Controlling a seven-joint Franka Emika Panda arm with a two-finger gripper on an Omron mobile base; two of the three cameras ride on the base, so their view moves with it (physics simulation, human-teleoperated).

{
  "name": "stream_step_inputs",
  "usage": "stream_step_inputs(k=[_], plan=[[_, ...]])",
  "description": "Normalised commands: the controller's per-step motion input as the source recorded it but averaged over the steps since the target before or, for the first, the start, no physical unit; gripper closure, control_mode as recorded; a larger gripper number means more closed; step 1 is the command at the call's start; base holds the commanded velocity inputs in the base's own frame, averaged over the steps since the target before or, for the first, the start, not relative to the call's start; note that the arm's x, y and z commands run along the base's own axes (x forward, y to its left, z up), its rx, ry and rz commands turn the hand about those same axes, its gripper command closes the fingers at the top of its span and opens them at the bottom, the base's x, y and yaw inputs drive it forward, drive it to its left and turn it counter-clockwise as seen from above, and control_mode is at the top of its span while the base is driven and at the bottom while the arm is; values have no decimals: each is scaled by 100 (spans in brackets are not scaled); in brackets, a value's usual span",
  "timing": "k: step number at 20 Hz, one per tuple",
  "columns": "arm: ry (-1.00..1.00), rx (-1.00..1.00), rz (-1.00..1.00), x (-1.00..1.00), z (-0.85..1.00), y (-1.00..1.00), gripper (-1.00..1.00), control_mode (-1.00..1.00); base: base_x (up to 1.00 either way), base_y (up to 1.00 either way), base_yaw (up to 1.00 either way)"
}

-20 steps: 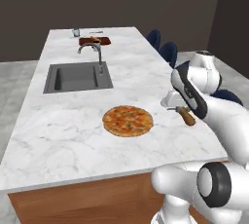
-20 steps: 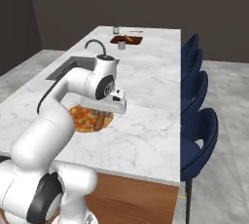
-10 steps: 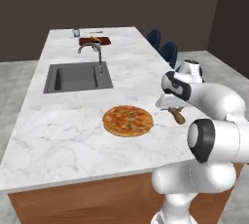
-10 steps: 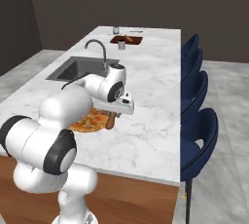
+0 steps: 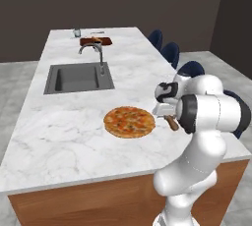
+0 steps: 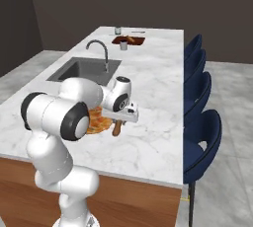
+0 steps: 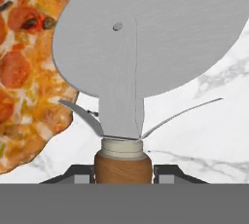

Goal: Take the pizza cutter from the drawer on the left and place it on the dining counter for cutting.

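A: What has changed over the last second?

B: The arm has been folded in and lowered. The claw (image 6: 120, 124) has been brought down close over the table (image 5: 59, 127), just beside the pizza (image 5: 129, 121).

A: State of the claw?

B: It is clamped on the wooden handle of the pizza cutter (image 7: 146, 47); the grip has been kept unchanged. In the hand view the wheel is seen pointing away from the claw, over bare marble at the pizza's edge.

A: Is the cutter resting on the table?

B: It cannot be told; contact is hidden.

A: Meaning for the task?

B: The fetch is judged done. Only setting down and release are thought to remain.
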Motion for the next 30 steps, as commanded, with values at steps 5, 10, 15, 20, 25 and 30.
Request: stream_step_inputs(k=[5, 10, 15, 20, 25, 30], plan=[[0, 0, 0, 28, -38, 0, 100, -100, 0, 0, 0], [0, 0, 0, 9, -27, 0, 100, -100, 0, 0, 0], [0, 0, 0, 3, -28, 0, 100, -100, 0, 0, 0], [0, 0, 0, 0, -16, 0, 100, -100, 0, 0, 0], [0, 0, 0, 0, 0, 0, -100, -100, 0, 0, 0], [0, 0, 0, 0, 9, 0, -100, -100, 0, 0, 0]])
